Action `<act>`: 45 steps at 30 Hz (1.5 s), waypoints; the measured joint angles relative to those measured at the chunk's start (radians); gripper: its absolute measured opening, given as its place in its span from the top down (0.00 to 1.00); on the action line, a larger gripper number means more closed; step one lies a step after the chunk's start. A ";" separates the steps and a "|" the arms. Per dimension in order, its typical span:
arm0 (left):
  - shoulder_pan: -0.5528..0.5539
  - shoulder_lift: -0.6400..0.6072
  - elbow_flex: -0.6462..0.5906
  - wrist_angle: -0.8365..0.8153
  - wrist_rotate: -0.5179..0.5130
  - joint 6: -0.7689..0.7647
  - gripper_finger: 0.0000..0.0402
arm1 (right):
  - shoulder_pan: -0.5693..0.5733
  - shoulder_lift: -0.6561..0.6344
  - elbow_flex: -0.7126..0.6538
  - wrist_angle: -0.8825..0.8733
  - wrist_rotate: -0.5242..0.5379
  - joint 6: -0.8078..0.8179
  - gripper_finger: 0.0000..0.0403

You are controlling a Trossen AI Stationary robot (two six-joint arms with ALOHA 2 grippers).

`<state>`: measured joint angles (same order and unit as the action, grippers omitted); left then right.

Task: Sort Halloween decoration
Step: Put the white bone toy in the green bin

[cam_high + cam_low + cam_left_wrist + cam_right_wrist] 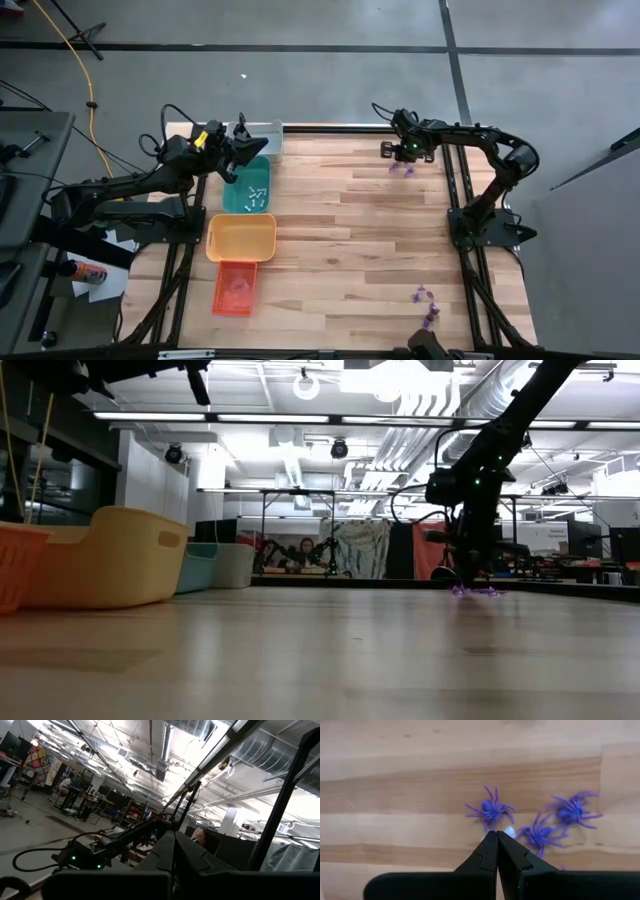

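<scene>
I have the right gripper [496, 834] pinched closed, empty, just beside the purple spiders [491, 811] at the upper right of the worktop [350, 230], with the left gripper [243, 134] closed above the teal tray [246, 190].

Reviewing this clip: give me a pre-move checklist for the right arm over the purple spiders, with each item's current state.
1. Right end effector above the small purple plastic spiders at the table's far right: ok.
2. Right end effector open for a pick: not ok, its fingers are shut.
3. Right end effector empty: ok, nothing between the fingers.
4. Target separated: not ok, three spiders and a tiny whitish piece lie close together.
5. Left end effector out of the way: ok, shut, near the rectangular grey tray at far left.
6. Rectangular teal tray, yellow tray and orange tray reachable: cannot tell; they line the left side, across the wooden table.
</scene>
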<state>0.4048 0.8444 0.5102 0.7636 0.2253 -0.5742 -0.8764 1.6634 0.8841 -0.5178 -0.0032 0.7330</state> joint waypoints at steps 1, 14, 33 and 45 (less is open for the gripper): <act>0.000 0.000 0.000 -0.003 0.000 0.000 1.00 | 0.000 0.000 0.000 -0.010 -0.001 0.000 1.00; 0.000 0.000 0.000 -0.011 0.000 -0.015 1.00 | 0.027 -0.003 0.002 -0.116 -0.114 -0.084 1.00; 0.000 0.000 0.000 -0.012 0.000 -0.025 1.00 | 0.199 -0.279 -0.002 -0.383 -0.033 -0.038 1.00; 0.001 0.000 0.000 -0.020 0.052 -0.025 1.00 | 0.295 -0.279 -0.206 -0.155 0.022 0.535 1.00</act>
<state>0.4053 0.8444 0.5102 0.7441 0.2772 -0.5995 -0.5816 1.3846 0.6785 -0.6733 0.0185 1.2683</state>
